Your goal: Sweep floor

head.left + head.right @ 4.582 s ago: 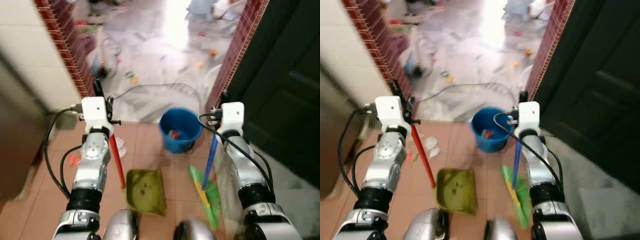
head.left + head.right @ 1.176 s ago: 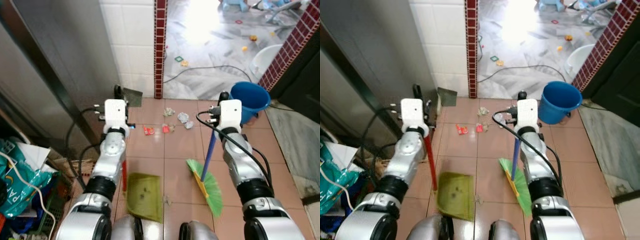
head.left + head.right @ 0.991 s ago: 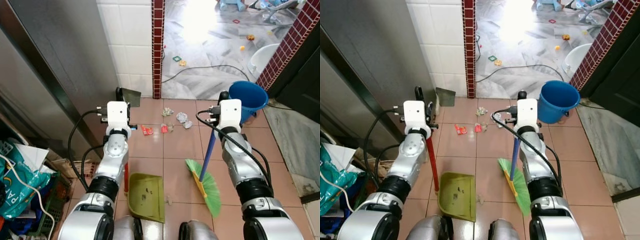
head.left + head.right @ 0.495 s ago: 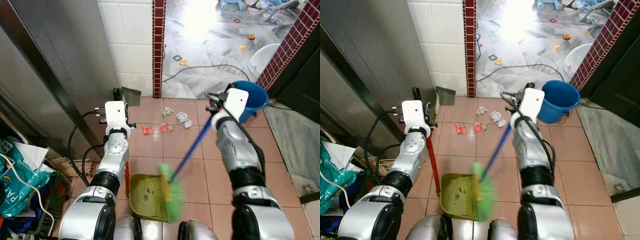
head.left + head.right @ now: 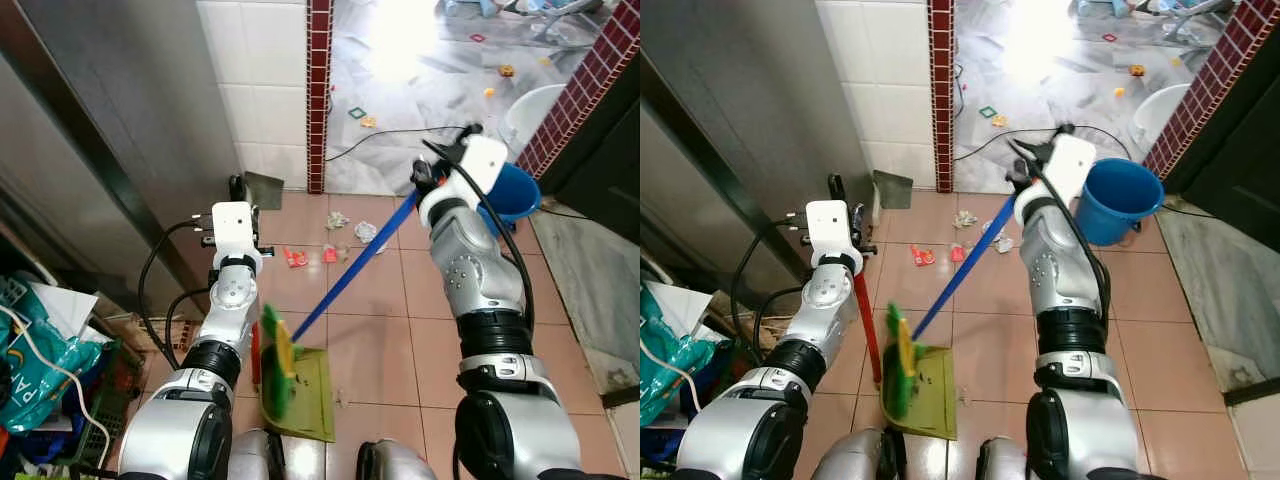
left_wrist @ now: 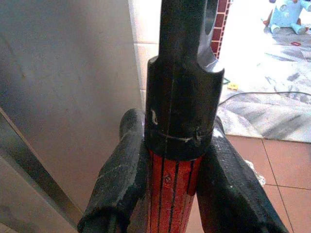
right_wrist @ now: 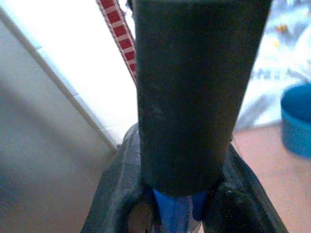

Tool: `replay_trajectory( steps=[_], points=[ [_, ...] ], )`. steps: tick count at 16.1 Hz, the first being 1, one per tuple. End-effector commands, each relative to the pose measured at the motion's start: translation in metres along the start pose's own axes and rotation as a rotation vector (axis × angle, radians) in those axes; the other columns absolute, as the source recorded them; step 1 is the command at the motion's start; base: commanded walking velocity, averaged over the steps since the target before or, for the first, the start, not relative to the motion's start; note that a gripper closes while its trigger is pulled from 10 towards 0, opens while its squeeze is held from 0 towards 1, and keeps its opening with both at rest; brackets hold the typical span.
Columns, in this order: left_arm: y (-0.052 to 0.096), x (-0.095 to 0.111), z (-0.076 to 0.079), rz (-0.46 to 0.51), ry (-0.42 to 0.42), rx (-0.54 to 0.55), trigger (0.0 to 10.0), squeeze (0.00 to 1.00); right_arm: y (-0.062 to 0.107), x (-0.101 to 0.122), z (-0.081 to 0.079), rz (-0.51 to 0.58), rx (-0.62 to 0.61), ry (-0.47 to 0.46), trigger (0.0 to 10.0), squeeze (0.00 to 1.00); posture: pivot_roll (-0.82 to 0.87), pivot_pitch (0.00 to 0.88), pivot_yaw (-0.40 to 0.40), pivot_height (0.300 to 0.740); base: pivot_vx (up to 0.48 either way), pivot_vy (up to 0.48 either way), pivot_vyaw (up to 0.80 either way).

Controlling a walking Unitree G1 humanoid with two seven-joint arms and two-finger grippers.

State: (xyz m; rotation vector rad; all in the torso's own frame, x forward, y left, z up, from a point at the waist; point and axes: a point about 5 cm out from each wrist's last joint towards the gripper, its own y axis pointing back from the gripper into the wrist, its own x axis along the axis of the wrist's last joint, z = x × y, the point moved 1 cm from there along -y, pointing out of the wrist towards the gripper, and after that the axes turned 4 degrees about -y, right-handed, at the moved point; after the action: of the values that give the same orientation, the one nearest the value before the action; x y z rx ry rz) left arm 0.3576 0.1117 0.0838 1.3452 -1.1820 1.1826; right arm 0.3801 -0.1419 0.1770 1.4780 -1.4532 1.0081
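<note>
My right gripper [image 5: 440,175] is shut on the blue handle of the broom [image 5: 350,278], which slants down to the left. The broom's green bristle head [image 5: 275,362] rests over the left side of the olive-green dustpan [image 5: 312,395] on the terracotta floor tiles. My left gripper [image 5: 238,198] is shut on the top of the dustpan's red handle [image 5: 256,352], which stands upright. In the left wrist view the fingers [image 6: 119,182] clamp the red handle [image 6: 171,194]. In the right wrist view the fingers [image 7: 121,187] clamp the blue handle [image 7: 175,206]. Scraps of litter [image 5: 325,254] lie ahead by the doorway.
A blue bucket [image 5: 515,195] stands at the right by a dark door. A steel cabinet [image 5: 110,130] and white tiled wall close the left. Bags [image 5: 35,350] sit at lower left. A black cable [image 5: 420,135] and small toys lie on the marble floor beyond.
The right arm swung the broom handle further over, sweeping the green head leftward across the dustpan. The left gripper and dustpan handle moved too.
</note>
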Motion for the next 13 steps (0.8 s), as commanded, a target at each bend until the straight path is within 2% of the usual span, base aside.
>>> replay_trajectory(
  steps=[1, 3, 4, 5, 9, 10, 11, 13],
  points=[
    [0.003, -0.007, 0.008, -0.036, 0.026, -0.023, 10.0, 0.00, 0.002, 0.022, -0.002, 0.107, 0.025, 0.089, 10.0, 0.00, -0.07, 0.104, 0.010, 0.740, 0.000, 0.000, 0.00],
    [0.003, -0.003, 0.006, -0.008, 0.002, -0.014, 10.0, 0.00, 0.004, 0.029, -0.001, 0.147, 0.035, 0.150, 10.0, 0.00, -0.08, 0.109, 0.014, 0.740, 0.000, 0.000, 0.00],
    [0.001, 0.011, 0.002, 0.076, -0.027, -0.005, 10.0, 0.00, 0.009, 0.045, 0.001, 0.244, 0.044, 0.251, 10.0, 0.00, -0.09, 0.115, 0.016, 0.740, 0.000, 0.000, 0.00],
    [0.000, 0.017, -0.001, 0.099, -0.005, 0.011, 10.0, 0.00, 0.011, 0.050, 0.004, 0.275, 0.044, 0.301, 10.0, 0.00, -0.09, 0.118, 0.017, 0.740, 0.000, 0.000, 0.00],
    [-0.001, 0.046, -0.017, 0.237, 0.027, 0.117, 10.0, 0.00, 0.015, 0.046, 0.018, 0.266, -0.013, 0.375, 10.0, 0.00, -0.08, 0.125, 0.010, 0.740, 0.000, 0.000, 0.00],
    [0.000, 0.056, -0.021, 0.271, 0.006, 0.093, 10.0, 0.00, 0.016, 0.039, 0.020, 0.231, -0.025, 0.401, 10.0, 0.00, -0.08, 0.129, 0.011, 0.740, 0.000, 0.000, 0.00],
    [0.000, 0.057, -0.021, 0.270, 0.003, 0.085, 10.0, 0.00, 0.016, 0.038, 0.020, 0.226, -0.026, 0.401, 10.0, 0.00, -0.08, 0.129, 0.011, 0.740, 0.000, 0.000, 0.00],
    [0.002, 0.055, -0.026, 0.228, -0.057, 0.060, 10.0, 0.00, 0.016, 0.025, 0.025, 0.161, -0.044, 0.420, 10.0, 0.00, -0.07, 0.134, 0.013, 0.740, 0.000, 0.000, 0.00]
  ],
)
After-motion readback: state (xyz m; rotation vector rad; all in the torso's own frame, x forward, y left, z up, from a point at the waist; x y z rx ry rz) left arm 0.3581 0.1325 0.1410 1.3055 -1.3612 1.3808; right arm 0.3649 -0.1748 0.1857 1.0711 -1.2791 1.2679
